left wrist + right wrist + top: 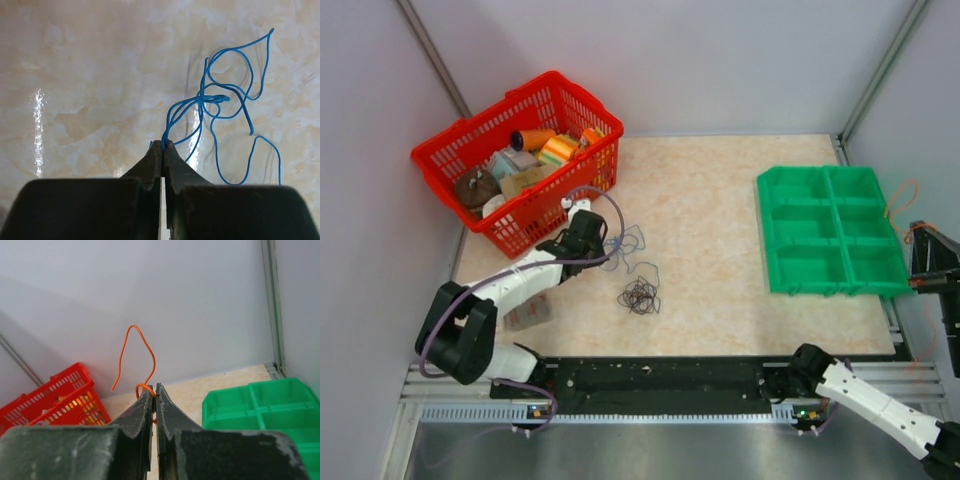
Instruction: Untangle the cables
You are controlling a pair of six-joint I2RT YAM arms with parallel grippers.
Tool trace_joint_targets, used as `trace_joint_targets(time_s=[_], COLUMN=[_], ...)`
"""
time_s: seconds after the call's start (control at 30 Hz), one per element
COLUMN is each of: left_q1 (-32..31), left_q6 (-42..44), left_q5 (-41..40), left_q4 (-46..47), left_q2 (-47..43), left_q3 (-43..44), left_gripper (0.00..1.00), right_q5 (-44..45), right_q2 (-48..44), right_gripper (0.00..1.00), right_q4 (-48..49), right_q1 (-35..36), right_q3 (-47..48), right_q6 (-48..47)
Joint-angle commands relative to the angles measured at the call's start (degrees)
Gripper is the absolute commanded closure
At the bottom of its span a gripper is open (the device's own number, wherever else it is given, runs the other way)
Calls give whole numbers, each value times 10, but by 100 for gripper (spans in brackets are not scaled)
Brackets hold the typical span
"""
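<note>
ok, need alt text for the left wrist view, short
The left hand is shut, pinching a thin blue wire at its tips. From there the wire runs up and to the right in loose, tangled loops across a glossy beige marbled table.

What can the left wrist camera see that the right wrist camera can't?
Only left wrist: a blue wire in loose loops, pinched by the left hand. Only right wrist: an orange wire pinched by the right hand, the red basket and the green tray. Both: a shut hand gripping a thin wire, with the beige table beyond.
</note>
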Motion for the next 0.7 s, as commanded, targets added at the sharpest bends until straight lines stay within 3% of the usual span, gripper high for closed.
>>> trace_joint_targets(time_s=[0.0,0.07,0.2,0.37,0.53,0.67], left_q1=[8,9,7,6,6,7], left_q6=[25,27,41,79,86,75], left_q5=[44,80,143,211,260,291], left_q4=[5,16,31,9,-8,-3], left_q2=[-27,-44,-130,-234,-287,-297], left_q3=[-11,-20,-40,-36,-31,-43], left_gripper=[100,98,50,27,26,27], right_q5=[-62,-74,-111,-158,-157,-68], right_q2=[21,40,68,102,159,228], right_gripper=[100,100,100,100,100,100], right_q4=[15,15,15,18,20,20], right_q1=[2,2,2,2,2,2], right_q3=[11,-3,-22,-26,-19,1], right_q6=[10,24,56,77,68,23])
